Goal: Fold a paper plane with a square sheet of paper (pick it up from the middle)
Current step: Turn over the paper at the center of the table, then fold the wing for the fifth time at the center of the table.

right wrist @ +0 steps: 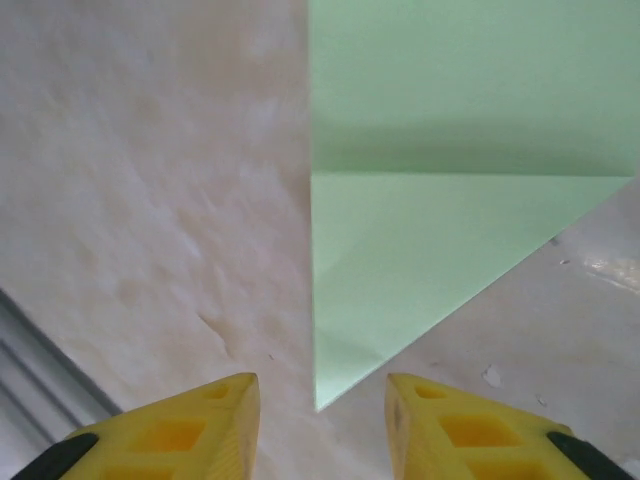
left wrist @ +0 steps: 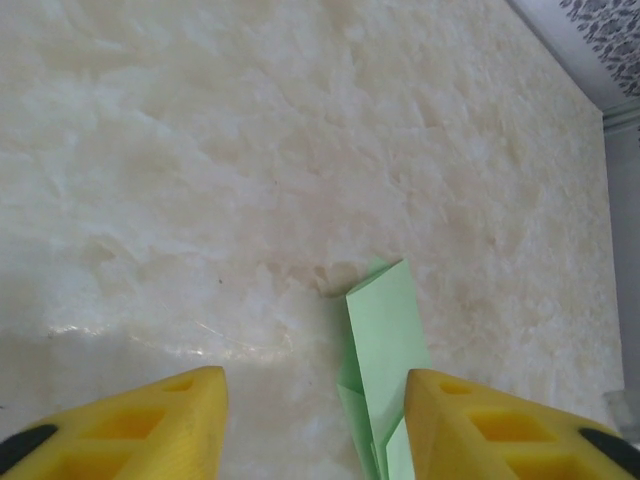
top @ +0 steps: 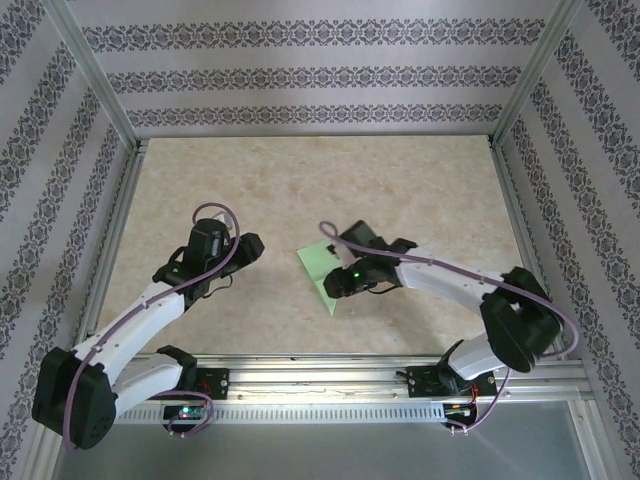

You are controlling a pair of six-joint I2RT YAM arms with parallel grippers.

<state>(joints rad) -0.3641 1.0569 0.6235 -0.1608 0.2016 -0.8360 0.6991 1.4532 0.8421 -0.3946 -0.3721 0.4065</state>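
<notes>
One pale green paper sheet (right wrist: 440, 230) lies flat on the table (top: 420, 190), already partly folded, with a crease across it. Its pointed corner sits between the right fingers (right wrist: 412, 402), which are parted and hold nothing. The left fingers (left wrist: 190, 400) are wide apart and empty too, with a narrow strip of the sheet between them. The sheet is probably light, limp and apt to slide on the smooth top, so pinching the doubled layers near its middle seems safest. Count: one sheet, two arms.
</notes>
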